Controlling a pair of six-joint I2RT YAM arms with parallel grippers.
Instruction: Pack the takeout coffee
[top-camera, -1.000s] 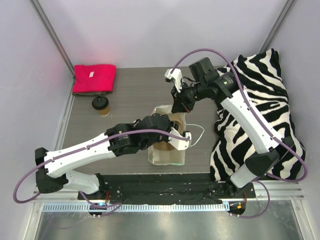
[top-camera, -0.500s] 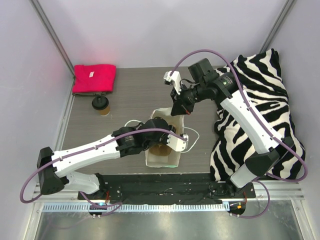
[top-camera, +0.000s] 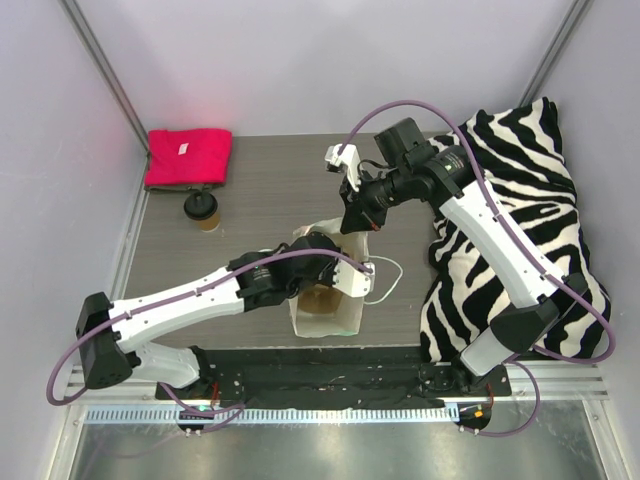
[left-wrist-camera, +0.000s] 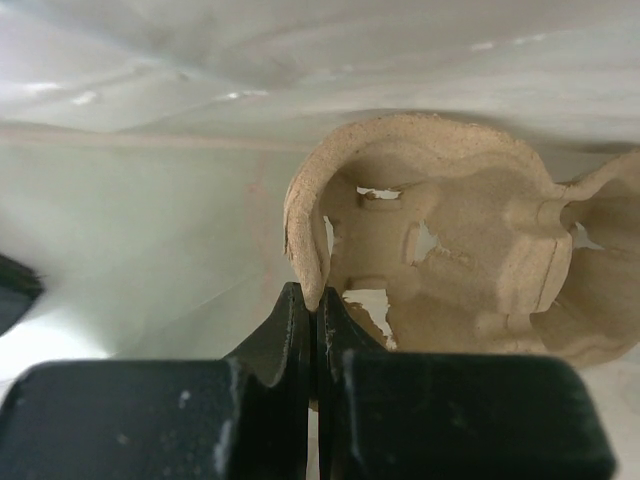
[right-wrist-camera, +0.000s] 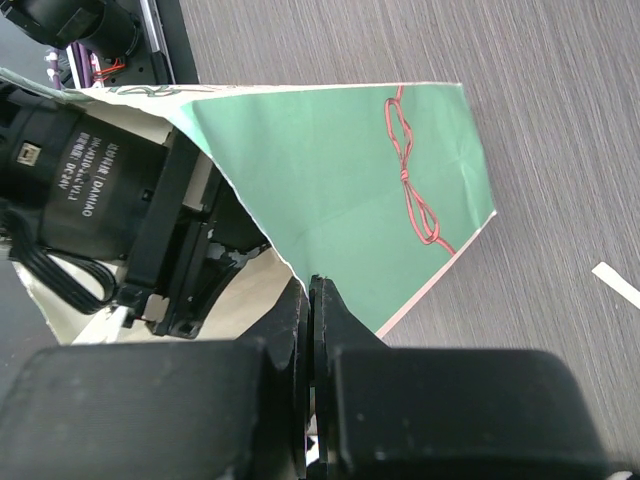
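Kraft coffee cup (top-camera: 205, 215) likely light, crushable, best taken mid-wall; left pincer (left-wrist-camera: 314, 300) clenched on pulp carrier (left-wrist-camera: 450, 250), right pincer (right-wrist-camera: 311, 290) on paper bag (right-wrist-camera: 350, 170) edge.

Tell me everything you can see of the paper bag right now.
The paper bag stands open, mouth up, near the front of the table. White inside, one outer face green with a red bow drawing. The right gripper is shut on its far rim; the left gripper is inside, pinching the pulp cup carrier. A white handle loops out right.
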